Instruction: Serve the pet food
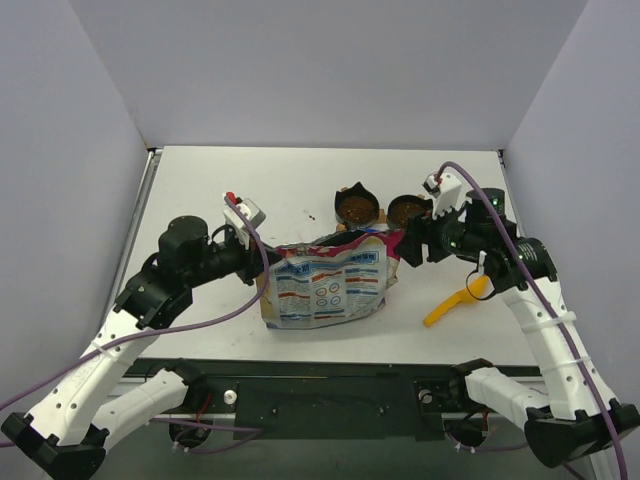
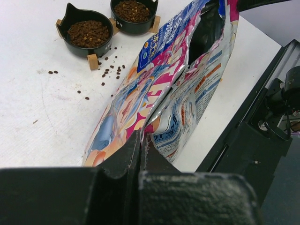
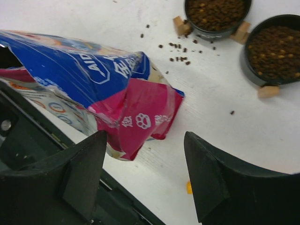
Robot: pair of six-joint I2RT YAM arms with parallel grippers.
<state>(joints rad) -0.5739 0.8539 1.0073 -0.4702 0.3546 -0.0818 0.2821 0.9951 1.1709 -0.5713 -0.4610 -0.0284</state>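
Left jaws seemingly pinch bag (image 2: 140, 93), interior unseen.

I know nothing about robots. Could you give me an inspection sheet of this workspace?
Surface: white table, with stray kibble scattered near the bowls.
Job's things: opened bag standing upright; kibble in two black bowls behind it.
Clutter: yellow scoop lying right of the bag.
Grippers: left gripper shut on the bag's edge; right gripper open by its right corner.
Cables: purple cable along each arm.
Surroundings: plain walls on three sides.
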